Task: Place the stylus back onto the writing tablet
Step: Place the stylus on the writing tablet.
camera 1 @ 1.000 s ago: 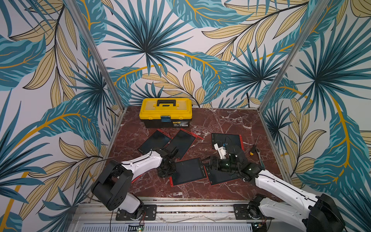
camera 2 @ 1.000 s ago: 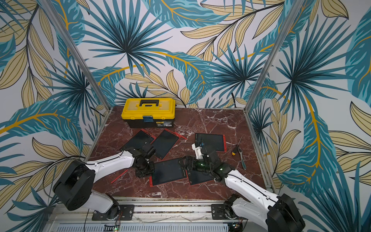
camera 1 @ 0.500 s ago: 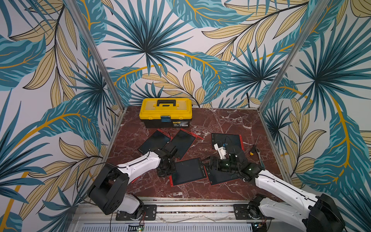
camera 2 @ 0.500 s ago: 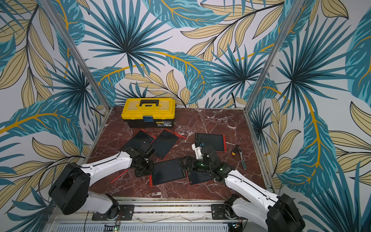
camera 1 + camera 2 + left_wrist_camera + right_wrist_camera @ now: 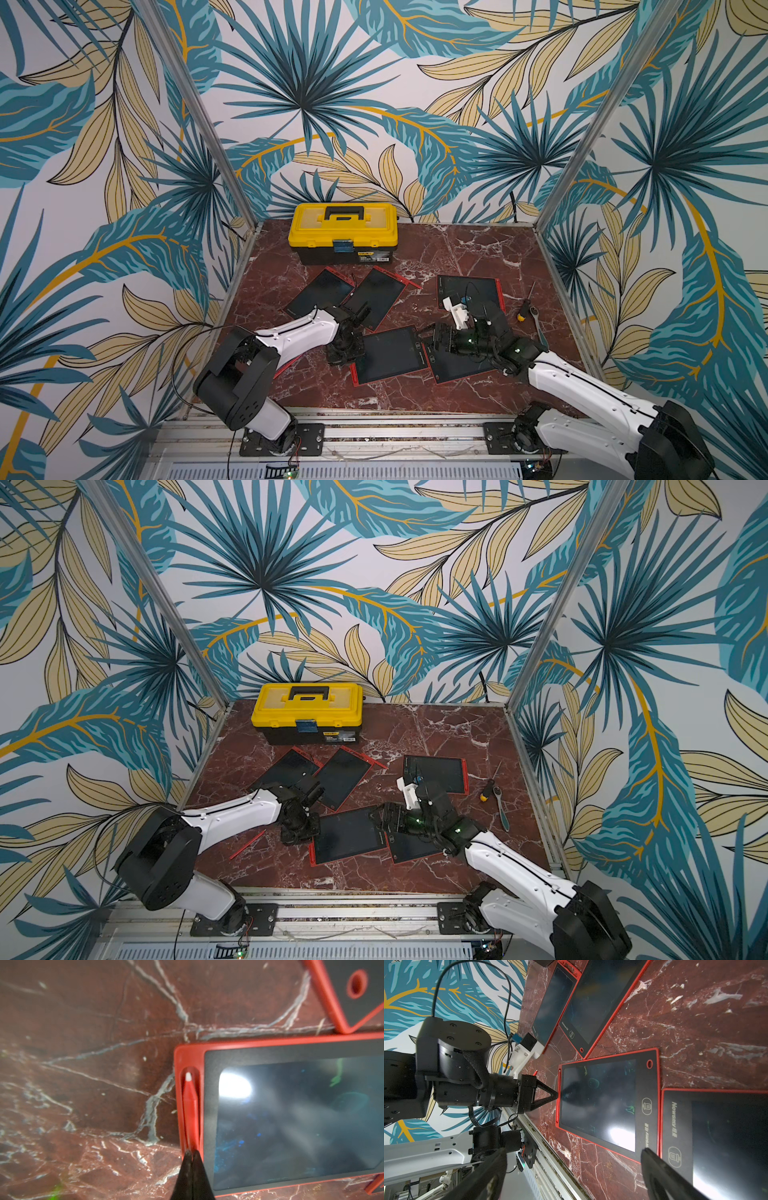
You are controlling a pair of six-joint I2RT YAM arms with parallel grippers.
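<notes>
Now stylus [image 5: 190,1109] lies in the tablet [image 5: 291,1042] edge slot, left jaws pressed together on its tail. Right jaws spread wide, holding nothing, near the tablet's opposite end. Press straight down until it seats; avoid shoving the tablet sideways.

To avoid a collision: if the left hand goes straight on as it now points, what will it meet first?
The thin red stylus in the side groove of the red-framed black writing tablet; the shut left hand is right at it, whether touching is unclear.
</notes>
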